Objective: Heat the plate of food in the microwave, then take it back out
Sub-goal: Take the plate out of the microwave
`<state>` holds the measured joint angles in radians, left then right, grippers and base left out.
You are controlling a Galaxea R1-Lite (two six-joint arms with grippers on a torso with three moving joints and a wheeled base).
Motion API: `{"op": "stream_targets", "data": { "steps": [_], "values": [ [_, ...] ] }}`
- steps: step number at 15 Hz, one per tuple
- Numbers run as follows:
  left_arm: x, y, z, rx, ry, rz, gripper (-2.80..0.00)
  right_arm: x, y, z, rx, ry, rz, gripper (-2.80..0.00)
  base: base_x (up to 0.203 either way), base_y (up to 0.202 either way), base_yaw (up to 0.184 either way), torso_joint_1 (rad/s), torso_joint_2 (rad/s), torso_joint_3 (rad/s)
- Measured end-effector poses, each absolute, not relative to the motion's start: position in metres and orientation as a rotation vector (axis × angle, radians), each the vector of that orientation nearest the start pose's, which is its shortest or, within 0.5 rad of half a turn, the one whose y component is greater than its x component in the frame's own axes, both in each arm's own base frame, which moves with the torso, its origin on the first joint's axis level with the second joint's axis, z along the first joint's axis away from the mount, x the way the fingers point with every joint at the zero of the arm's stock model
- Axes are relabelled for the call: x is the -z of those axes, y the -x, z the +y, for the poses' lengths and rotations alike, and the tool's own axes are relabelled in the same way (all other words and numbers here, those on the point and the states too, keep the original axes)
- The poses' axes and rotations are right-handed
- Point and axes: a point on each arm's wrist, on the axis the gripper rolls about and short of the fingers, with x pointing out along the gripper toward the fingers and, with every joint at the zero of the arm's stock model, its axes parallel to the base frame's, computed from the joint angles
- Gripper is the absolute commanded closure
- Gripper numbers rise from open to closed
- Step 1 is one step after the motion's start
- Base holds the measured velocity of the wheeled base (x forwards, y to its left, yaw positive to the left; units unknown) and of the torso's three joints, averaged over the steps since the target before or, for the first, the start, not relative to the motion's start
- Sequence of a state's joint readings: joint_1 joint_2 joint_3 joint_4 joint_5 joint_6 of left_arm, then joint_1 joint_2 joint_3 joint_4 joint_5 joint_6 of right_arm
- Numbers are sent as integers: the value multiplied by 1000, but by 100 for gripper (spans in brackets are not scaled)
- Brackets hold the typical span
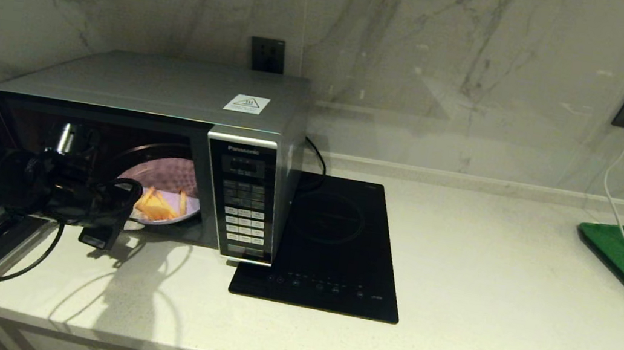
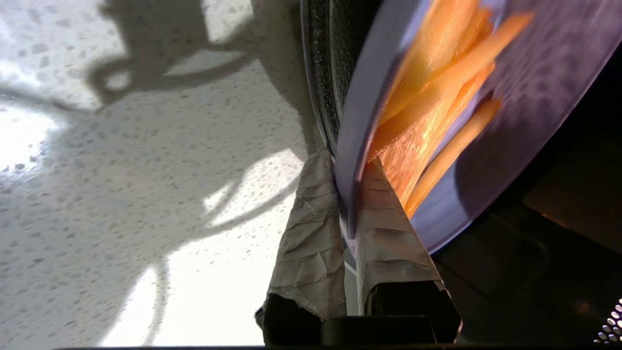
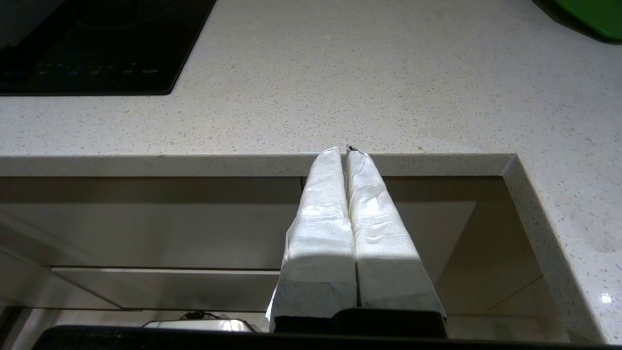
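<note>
Plate (image 1: 172, 192) with fries sits in open microwave (image 1: 171, 137) mouth, left end effector (image 1: 126, 216) at its near rim. Left wrist: padded fingers (image 2: 311, 233) clenched on plate (image 2: 525, 97) rim. Right wrist: right end effector (image 3: 346, 150) clenched, empty, before table (image 3: 388, 87) edge.

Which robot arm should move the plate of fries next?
The left. Its gripper already pinches the plate of food at the microwave opening; the right gripper sits shut, before the counter edge.
</note>
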<state>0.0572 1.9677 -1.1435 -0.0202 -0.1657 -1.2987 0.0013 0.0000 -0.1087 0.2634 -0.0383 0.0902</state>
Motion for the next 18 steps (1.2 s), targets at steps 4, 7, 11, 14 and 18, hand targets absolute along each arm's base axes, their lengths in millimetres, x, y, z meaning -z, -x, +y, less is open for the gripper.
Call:
{"op": "stream_targets", "data": {
  "steps": [4,7,11,14,18],
  "values": [
    [-132,-364,17,-418,1314,732,0,-78,33,-1,44,-87,153,0,0,0,0,0,0,0],
    [-133,-365,18,-412,1315,726,0,-78,33,-1,44,-87,153,0,0,0,0,0,0,0],
    [-137,-364,21,-421,1326,735,0,-78,33,-1,44,-87,153,0,0,0,0,0,0,0],
    [-137,-359,30,-453,1340,757,0,-78,33,-1,43,-87,153,0,0,0,0,0,0,0],
    [-141,-347,49,-461,1393,794,0,-78,33,-1,44,-86,153,0,0,0,0,0,0,0]
  ]
}}
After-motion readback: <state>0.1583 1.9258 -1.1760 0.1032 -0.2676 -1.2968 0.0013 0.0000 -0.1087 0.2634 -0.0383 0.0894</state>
